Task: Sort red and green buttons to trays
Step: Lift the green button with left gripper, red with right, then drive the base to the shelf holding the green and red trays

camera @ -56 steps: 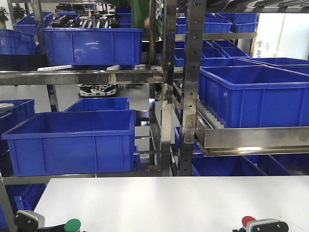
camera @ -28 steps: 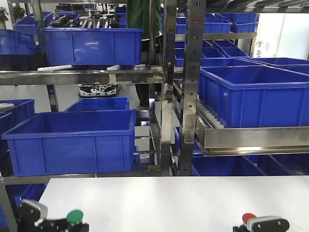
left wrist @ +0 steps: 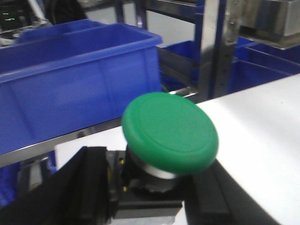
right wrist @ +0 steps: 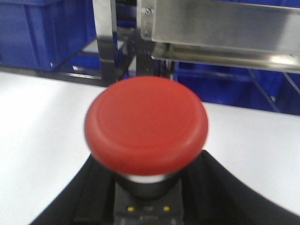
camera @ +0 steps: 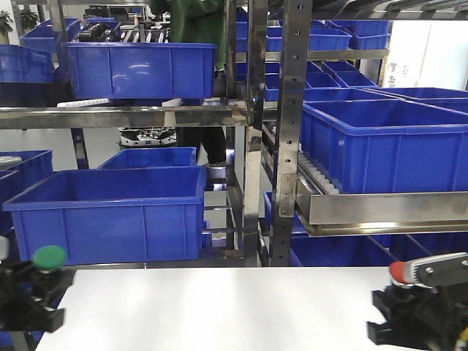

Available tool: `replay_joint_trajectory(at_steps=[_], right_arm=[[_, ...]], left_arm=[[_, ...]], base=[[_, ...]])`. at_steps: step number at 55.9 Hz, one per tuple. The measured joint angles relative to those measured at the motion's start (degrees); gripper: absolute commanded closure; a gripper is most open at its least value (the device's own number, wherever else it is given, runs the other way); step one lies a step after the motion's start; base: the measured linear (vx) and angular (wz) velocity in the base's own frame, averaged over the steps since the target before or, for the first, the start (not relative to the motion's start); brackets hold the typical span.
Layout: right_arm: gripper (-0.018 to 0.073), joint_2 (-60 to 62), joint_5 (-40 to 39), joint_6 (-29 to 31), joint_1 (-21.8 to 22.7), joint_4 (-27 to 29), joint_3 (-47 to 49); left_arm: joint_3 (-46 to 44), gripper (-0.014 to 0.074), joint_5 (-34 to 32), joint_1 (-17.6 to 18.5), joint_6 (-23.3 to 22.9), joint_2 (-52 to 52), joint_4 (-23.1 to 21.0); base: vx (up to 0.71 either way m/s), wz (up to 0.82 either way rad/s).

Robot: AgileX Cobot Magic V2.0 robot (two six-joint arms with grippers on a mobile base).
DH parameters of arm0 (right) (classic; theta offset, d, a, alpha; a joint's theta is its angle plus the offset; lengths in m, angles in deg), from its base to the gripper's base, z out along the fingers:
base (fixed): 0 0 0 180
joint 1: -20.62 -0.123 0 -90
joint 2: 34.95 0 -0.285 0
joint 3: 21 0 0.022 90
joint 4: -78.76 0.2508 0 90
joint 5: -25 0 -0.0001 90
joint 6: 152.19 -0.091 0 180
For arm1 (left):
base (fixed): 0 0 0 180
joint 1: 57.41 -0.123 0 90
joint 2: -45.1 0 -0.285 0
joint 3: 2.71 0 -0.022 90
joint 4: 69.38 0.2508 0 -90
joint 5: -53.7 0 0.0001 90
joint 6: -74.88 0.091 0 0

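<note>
My left gripper [camera: 33, 289] is shut on a green button [camera: 50, 257] at the table's left edge, held above the white table [camera: 219, 307]. In the left wrist view the green button [left wrist: 169, 131] sits between my black fingers [left wrist: 91, 183]. My right gripper [camera: 413, 307] is shut on a red button [camera: 399, 272] at the right side, raised above the table. In the right wrist view the red button [right wrist: 146, 125] fills the middle, its black body clamped between the fingers [right wrist: 86, 197]. No trays show on the table.
A steel rack [camera: 285, 131] with several blue bins stands behind the table. A large blue bin [camera: 110, 212] sits behind the left edge, another [camera: 387, 139] on a roller shelf at the right. A person in green [camera: 194, 29] stands far behind.
Both grippers have risen with their buttons. The left one moved left and up, the right one moved right and up. The person in the background moved left.
</note>
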Motion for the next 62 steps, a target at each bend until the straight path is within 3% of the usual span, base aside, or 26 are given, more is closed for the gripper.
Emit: replay_joint_trajectory(at_steps=[9, 26, 62], right_arm=[[0.0567, 15.0, 10.7, -3.8, 0.0, -1.5, -4.1], [0.0567, 27.6, 12.6, -4.4, 0.0, -1.5, -7.9], [0.0567, 28.0, 13.1, -4.4, 0.0, -1.5, -8.0]], left_arm=[[8.0, 0.0596, 3.8, 0.0, -1.7, -13.4, 0.1], [16.2, 0.0596, 5.6, 0.0, -1.8, -27.8, 0.3], [16.8, 0.0596, 5.6, 0.0, -1.8, -29.5, 0.5]], base=[[0.0, 0.0], [0.0, 0.0], [0.0, 0.0]])
